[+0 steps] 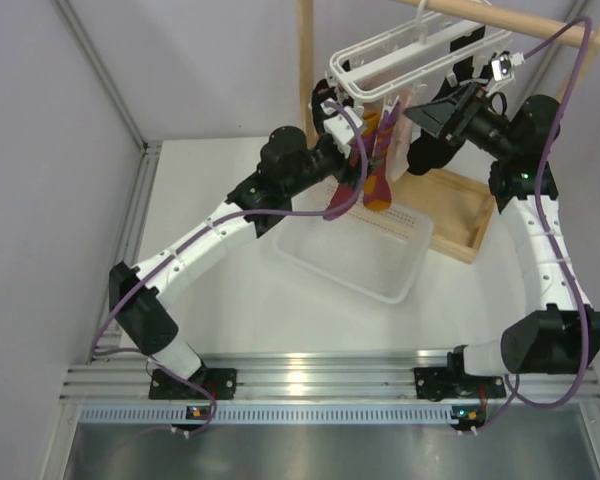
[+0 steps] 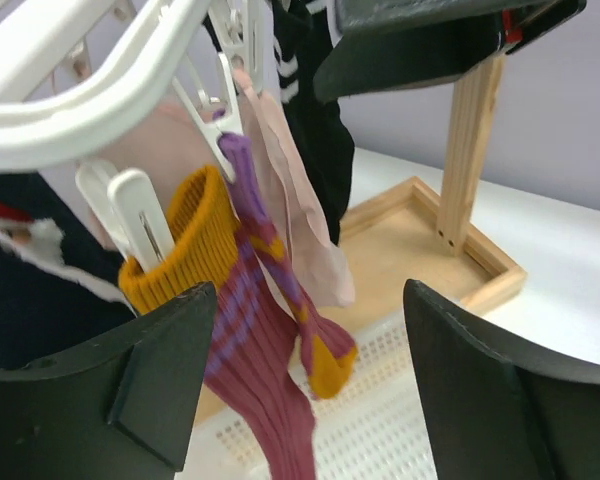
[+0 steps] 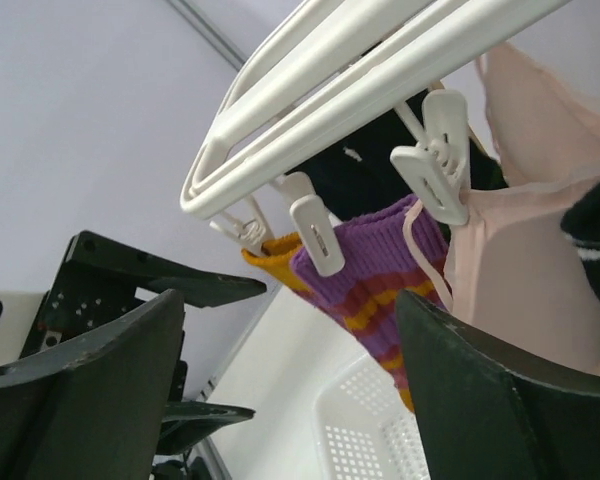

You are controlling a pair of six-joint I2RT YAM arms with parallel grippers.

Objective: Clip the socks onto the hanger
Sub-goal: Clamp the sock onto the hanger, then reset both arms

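Now left pincer (image 2: 305,340) and right pincer (image 3: 290,335) both released, jaws wide, flanking socks (image 1: 376,178) pegged beneath hanger (image 2: 80,108); nothing gripped.

In the left wrist view, the hanger (image 2: 100,90) is running off the top and left edges, and 1 navy sock (image 2: 30,300) is being cut by the left edge. The maroon sock (image 2: 270,400) is dropping past the bottom edge. The basket (image 2: 380,430) is showing blurred, with the left gripper (image 2: 312,297) covering both its sides. From above, the left arm (image 1: 280,180) is covering part of the maroon sock. In the right wrist view, the pink garment (image 3: 520,260) is running off the right edge.
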